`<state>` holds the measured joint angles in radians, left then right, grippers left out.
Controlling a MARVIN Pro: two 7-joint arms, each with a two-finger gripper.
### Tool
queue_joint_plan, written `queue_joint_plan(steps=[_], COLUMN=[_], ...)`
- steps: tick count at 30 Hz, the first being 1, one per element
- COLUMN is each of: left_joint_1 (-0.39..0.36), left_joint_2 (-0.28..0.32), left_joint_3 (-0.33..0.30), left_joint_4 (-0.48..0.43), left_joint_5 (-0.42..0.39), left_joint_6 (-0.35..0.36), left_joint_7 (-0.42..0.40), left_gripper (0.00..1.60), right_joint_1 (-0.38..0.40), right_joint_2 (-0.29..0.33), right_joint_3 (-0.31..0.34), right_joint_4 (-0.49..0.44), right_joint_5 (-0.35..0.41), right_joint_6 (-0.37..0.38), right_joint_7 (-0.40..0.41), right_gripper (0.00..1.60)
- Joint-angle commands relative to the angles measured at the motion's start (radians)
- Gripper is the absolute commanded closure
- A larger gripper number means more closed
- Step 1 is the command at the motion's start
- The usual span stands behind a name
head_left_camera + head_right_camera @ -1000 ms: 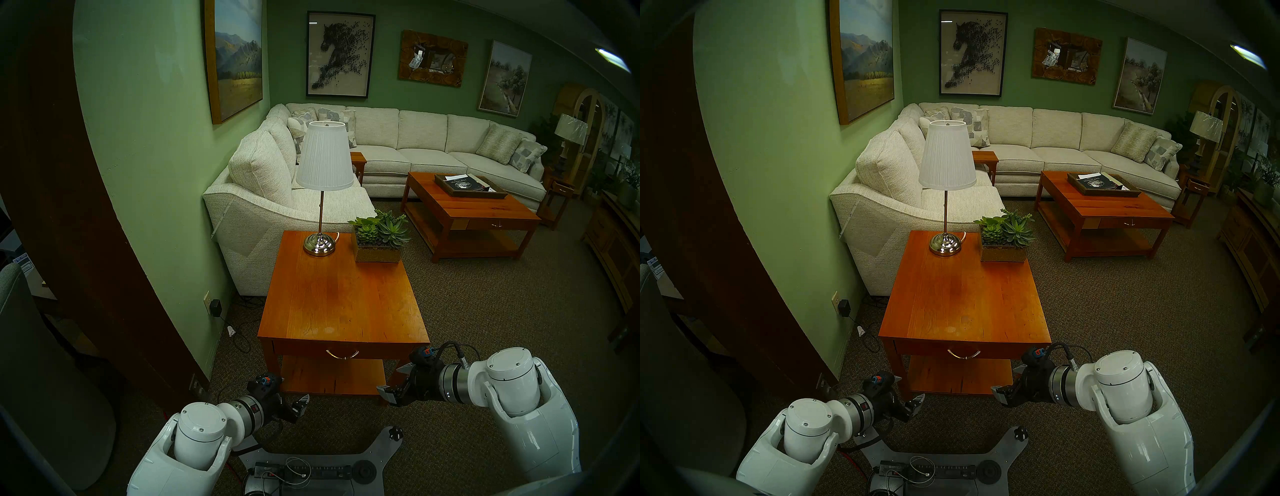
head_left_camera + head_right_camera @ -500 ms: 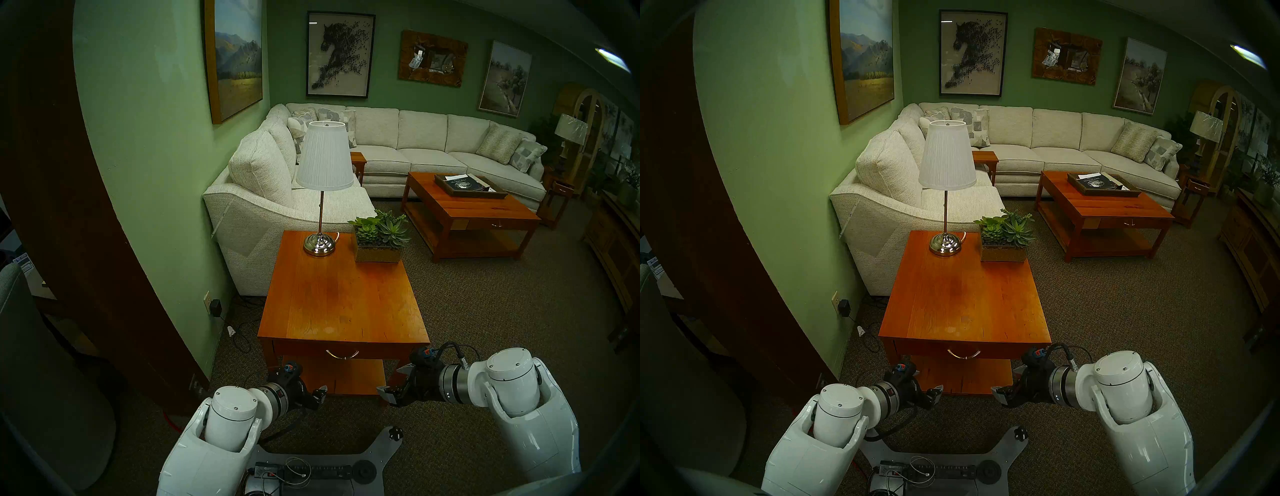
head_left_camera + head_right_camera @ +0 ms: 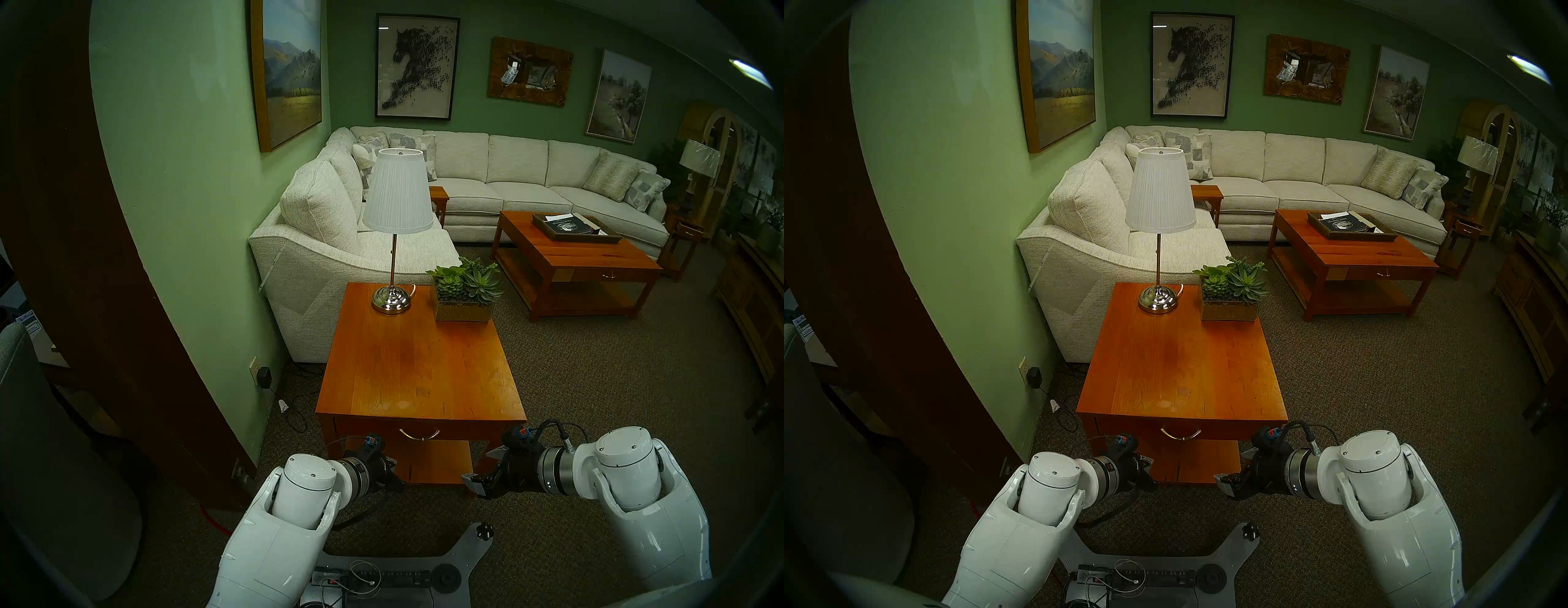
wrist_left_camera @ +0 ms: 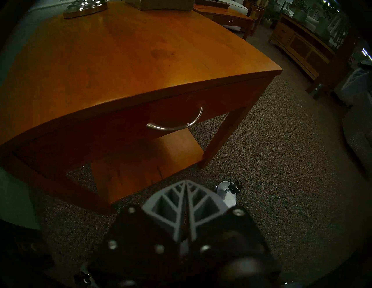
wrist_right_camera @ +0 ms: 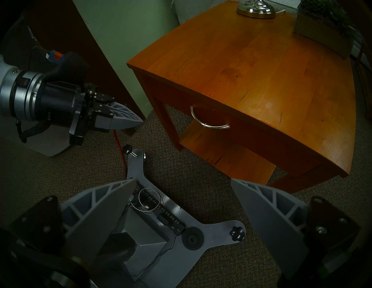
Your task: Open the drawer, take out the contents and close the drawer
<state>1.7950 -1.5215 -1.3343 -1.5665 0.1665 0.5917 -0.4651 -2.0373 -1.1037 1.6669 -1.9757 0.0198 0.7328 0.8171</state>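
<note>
The drawer sits closed under the table top, up ahead of the left gripper, whose fingers are pressed together on nothing. The right gripper hangs wide open beside. The drawer looks stiff, probably heavy; the curved metal handle, thin and maybe slippery, is the place to hook.

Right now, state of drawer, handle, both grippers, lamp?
drawer: shut, flush with the table front.
handle: hanging down, untouched.
left gripper: jaws together, empty, short of the handle.
right gripper: jaws wide, empty.
lamp: upright, unlit.
</note>
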Motion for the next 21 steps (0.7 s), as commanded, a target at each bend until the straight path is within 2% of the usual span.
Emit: queue_joint_plan(steps=[1, 8, 9, 10, 14, 15, 21], left_joint_1=[-0.115, -0.181, -0.172, -0.207, -0.215, -0.245, -0.292], left_joint_2=[-0.03, -0.039, -0.035, -0.043, -0.044, -0.052, -0.065], left_joint_3=[0.019, 0.058, 0.06, 0.073, 0.085, 0.093, 0.118], left_joint_4=[0.028, 0.109, 0.102, 0.141, 0.163, 0.199, 0.288], left_joint_5=[0.0, -0.002, -0.006, -0.01, -0.019, -0.02, -0.047], left_joint_6=[-0.001, -0.016, -0.024, -0.028, -0.051, -0.05, -0.1], left_joint_7=[-0.013, -0.014, -0.013, -0.01, 0.001, 0.002, 0.033], left_gripper=[1.6, 1.6, 1.6, 1.6, 1.6, 1.6, 1.6], right_joint_1=[0.01, 0.01, 0.01, 0.009, 0.009, 0.009, 0.009], right_joint_2=[0.001, 0.001, 0.001, 0.002, 0.002, 0.002, 0.002], right_joint_3=[0.001, 0.001, 0.001, 0.001, 0.001, 0.001, 0.001], right_joint_4=[-0.023, -0.023, -0.023, -0.023, -0.023, -0.024, -0.024], right_joint_5=[0.002, 0.003, 0.003, 0.003, 0.003, 0.003, 0.004], right_joint_6=[-0.003, -0.003, -0.003, -0.003, -0.003, -0.003, -0.003], right_joint_7=[0.002, 0.001, 0.001, 0.001, 0.001, 0.001, 0.0], right_gripper=[0.0, 0.0, 0.0, 0.0, 0.0, 0.0, 0.0])
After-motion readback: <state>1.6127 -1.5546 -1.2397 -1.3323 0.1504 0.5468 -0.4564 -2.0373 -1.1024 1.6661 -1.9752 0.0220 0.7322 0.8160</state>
